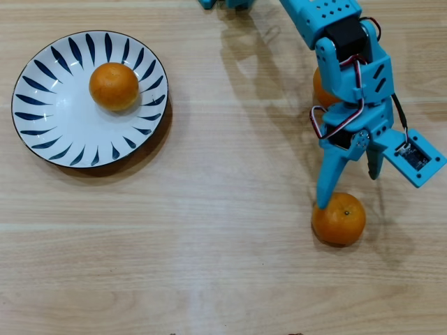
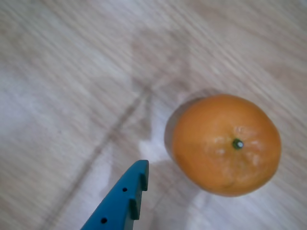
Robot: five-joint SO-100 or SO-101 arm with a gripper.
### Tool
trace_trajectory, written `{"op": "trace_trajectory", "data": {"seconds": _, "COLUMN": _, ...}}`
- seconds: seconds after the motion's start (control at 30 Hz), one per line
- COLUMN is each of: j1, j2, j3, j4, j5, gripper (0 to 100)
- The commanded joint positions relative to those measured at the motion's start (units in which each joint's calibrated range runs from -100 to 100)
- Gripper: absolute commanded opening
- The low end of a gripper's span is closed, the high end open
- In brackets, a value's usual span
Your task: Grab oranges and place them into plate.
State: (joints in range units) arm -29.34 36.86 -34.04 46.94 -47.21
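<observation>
Over on the left, seen from overhead, the plate (image 1: 42,132) sits on the wooden counter (image 1: 209,265) with one orange (image 1: 113,86) already resting in it, a little up and right of the plate's middle. So one fruit looks delivered, and the job is partway along.

Well to the right of the plate stands the blue arm (image 1: 349,70). A second orange (image 1: 320,92) peeks out from under it, mostly hidden by the arm's body. Below that, still far right of the plate, the claw (image 1: 347,187) points down at a third orange (image 1: 339,218), the one with a small green stem dot on top. The claw is spread fairly wide and holds nothing. Its long finger (image 1: 327,183) reaches to the upper left edge of that orange; whether it touches the skin I cannot tell. The shorter finger ends above the fruit's upper right.

In the wrist view only one blue fingertip (image 2: 125,197) shows, just left of the stemmed orange (image 2: 224,143), with bare counter between them.

My guess is the arm is lining up to grab this fruit. The next move calls for shifting the claw so both fingers straddle the orange, lowering, then closing without nudging it into a roll.
</observation>
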Motion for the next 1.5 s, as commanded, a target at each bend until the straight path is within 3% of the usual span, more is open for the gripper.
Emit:
{"op": "trace_trajectory", "data": {"seconds": 0.0, "j1": 0.14, "j2": 3.38, "j3": -7.47, "j4": -1.18, "j5": -1.04, "gripper": 43}}
{"op": "trace_trajectory", "data": {"seconds": 0.53, "j1": 2.16, "j2": 14.53, "j3": -16.71, "j4": -1.18, "j5": -2.29, "gripper": 42}}
{"op": "trace_trajectory", "data": {"seconds": 0.73, "j1": 2.81, "j2": 16.23, "j3": -16.71, "j4": -4.44, "j5": -2.29, "gripper": 33}}
{"op": "trace_trajectory", "data": {"seconds": 1.1, "j1": 2.64, "j2": 16.56, "j3": -16.71, "j4": -7.11, "j5": -2.24, "gripper": 30}}
{"op": "trace_trajectory", "data": {"seconds": 1.23, "j1": 2.89, "j2": 15.21, "j3": -18.43, "j4": -2.38, "j5": -1.67, "gripper": 30}}
{"op": "trace_trajectory", "data": {"seconds": 1.47, "j1": 6.35, "j2": 2.95, "j3": -24.85, "j4": 21.09, "j5": 1.26, "gripper": 30}}
